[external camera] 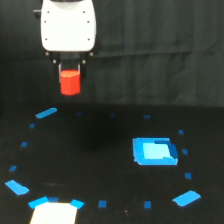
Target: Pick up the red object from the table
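Here we see the end effector (70,67) clamped on the red object (70,82), which hangs from under the white arm housing (67,25) at the exterior view's upper left, well clear of the black worktop (100,150). Most of the block shows below the dark fingers. On the worktop lie small blue tape squares (102,204) in a loose ring, and a large bright blue patch (154,151) sits toward the exterior view's right. A pale patch (54,212) lies at the bottom edge.
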